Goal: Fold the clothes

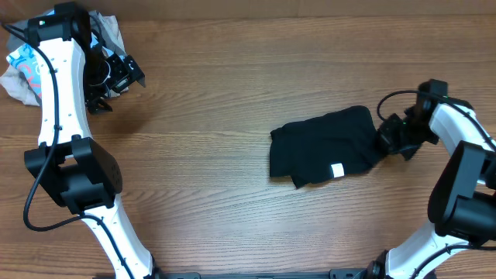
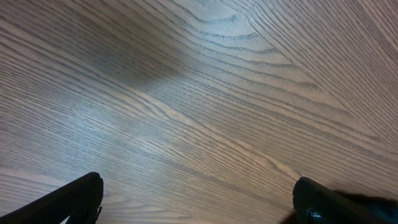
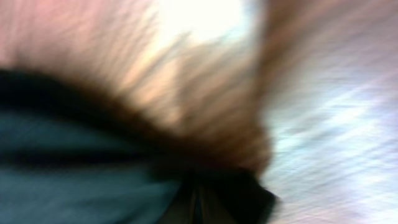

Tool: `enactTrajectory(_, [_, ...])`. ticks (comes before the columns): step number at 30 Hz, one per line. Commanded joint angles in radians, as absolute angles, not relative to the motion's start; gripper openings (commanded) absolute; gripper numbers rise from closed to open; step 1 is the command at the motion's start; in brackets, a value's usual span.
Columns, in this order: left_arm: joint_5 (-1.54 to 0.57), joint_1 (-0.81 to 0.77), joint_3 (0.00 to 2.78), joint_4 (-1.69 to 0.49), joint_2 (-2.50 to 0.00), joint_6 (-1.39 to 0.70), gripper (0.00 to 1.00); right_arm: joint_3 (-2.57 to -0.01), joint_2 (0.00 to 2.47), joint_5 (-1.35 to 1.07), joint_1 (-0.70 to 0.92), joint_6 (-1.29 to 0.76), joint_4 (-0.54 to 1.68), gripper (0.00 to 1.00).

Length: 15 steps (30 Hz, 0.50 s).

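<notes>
The clothes (image 1: 325,143), a black garment, lie bunched into a rough rectangle right of the table's middle, with a small white label (image 1: 337,170) showing near the front edge. My right gripper (image 1: 385,141) is shut and sits low against the garment's right edge. The right wrist view is badly blurred: dark fabric (image 3: 74,180) fills the lower left, and the shut right gripper (image 3: 200,202) is at the bottom. Whether any cloth is pinched does not show. My left gripper (image 1: 116,87) hangs wide open at the far left over bare wood, and in its wrist view the left gripper (image 2: 196,193) has nothing between its fingers.
A heap of other garments lies at the back left corner, with a light blue tee (image 1: 23,70) and a grey piece (image 1: 110,29) behind the left arm. The wooden table (image 1: 201,155) is bare between the two arms except for the black garment.
</notes>
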<state>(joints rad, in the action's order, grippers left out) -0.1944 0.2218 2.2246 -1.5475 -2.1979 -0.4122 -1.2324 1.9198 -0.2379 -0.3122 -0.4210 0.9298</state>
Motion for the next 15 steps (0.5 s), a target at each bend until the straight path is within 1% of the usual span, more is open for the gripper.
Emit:
enactTrajectory(1, [-0.202,0.215,2.245,-1.544,-2.197,-0.396,1.00,-1.240,1.895,-0.157,-0.342,-0.458,0.952,0.04])
enactTrajectory(8, [-0.202,0.215,2.245,-1.546,-2.197,-0.396,1.00,-1.298,1.789,-0.145,-0.345,-0.458,1.054,0.04])
enactTrajectory(11, [-0.203,0.215,2.245,-1.547,-2.197,-0.396,1.00,-1.354,1.687,-0.139,-0.341,-0.457,1.115,0.04])
enactTrajectory(15, [-0.203,0.214,2.245,-1.546,-2.197,-0.396,1.00,-1.368,1.559,-0.149,-0.297,-0.456,1.133,0.05])
